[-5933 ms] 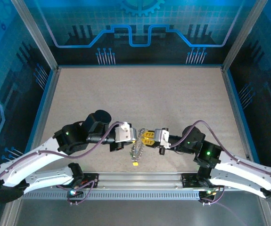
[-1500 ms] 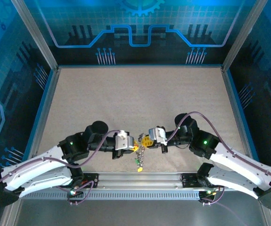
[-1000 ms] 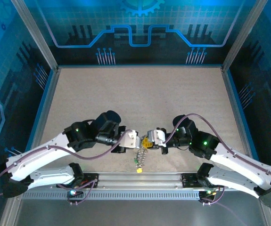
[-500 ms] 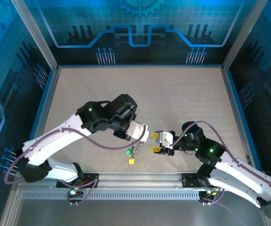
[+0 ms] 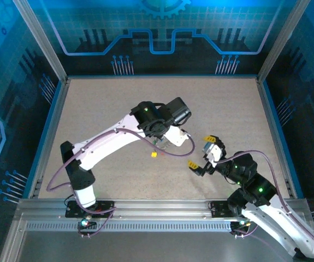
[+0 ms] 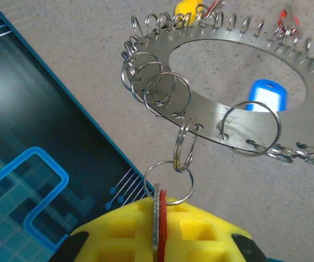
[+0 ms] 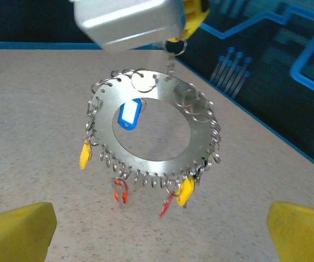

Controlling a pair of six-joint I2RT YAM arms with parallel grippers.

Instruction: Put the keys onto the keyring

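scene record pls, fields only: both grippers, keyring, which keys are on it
left gripper: shut on a red key, seen edge-on
keyring: hangs from that red key by linked small split rings, over the table
right gripper: open, holding nothing, apart from the keyring
keys dangling from keyring: one blue key, two yellow keys, two red keys

I'm looking at a speckled beige bench (image 5: 118,103) with a blue rim (image 5: 52,120) along its left, right and far edges. Behind the far edge there's a dark blue back wall (image 5: 91,33) printed with light blue circuit lines (part of a gear motif (image 5: 165,6) at top middle). Slanted aluminium posts (image 5: 39,38) rise from both far corners. A ribbed metal rail (image 5: 162,208) runs along the near edge, with a grey plate (image 5: 157,245) just below it.
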